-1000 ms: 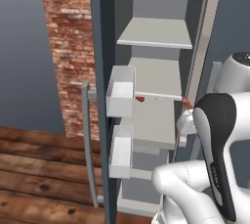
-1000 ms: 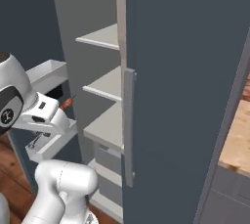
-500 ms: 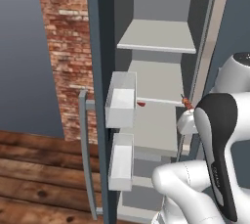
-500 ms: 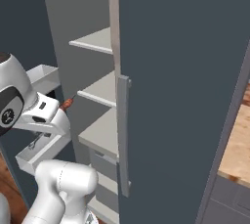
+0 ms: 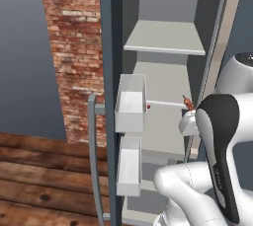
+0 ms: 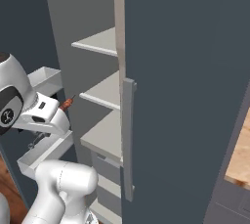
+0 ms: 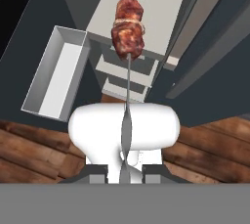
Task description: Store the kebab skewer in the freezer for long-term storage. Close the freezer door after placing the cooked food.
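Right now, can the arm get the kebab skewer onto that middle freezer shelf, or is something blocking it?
Probably yes. The gripper is shut on the kebab skewer, the freezer door stands open, and the middle shelf ahead looks bare. The door bins sit off to the left, out of its line.

Base swings round at the open freezer

Both base views have shifted — the freezer [image 5: 168, 72] shelves sit further right in the left view, the closed door's handle [image 6: 128, 140] further left in the right view — camera motion only.
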Robot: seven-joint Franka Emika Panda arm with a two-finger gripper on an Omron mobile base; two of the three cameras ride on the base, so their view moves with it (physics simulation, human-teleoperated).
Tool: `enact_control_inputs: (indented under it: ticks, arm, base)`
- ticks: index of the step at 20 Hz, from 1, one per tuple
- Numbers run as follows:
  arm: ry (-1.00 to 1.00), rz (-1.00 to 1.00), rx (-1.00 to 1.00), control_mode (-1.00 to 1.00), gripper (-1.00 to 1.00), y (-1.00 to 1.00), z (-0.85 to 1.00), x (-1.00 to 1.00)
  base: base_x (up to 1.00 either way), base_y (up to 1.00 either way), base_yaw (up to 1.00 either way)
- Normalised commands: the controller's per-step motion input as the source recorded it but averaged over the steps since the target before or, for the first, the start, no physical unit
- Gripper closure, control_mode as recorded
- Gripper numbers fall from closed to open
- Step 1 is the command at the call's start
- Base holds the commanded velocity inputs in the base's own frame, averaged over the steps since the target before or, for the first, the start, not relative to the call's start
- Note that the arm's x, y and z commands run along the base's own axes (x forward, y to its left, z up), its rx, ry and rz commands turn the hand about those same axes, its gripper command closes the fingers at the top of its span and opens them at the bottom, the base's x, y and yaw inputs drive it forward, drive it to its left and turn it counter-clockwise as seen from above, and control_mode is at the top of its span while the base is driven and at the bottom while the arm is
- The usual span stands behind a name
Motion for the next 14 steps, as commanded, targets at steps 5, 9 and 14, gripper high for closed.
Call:
enact_control_inputs:
  ticks: [5,9,14]
  arm:
    - [0.00,0.00,0.00,1.00,1.00,0.00,0.00,0.00]
    - [0.00,0.00,0.00,1.00,1.00,0.00,0.00,0.00]
    - [0.00,0.00,0.00,1.00,1.00,0.00,0.00,0.00]
  base:
    - [0.00,0.00,0.00]
    - [0.00,0.00,0.00]
    - [0.00,0.00,0.00]
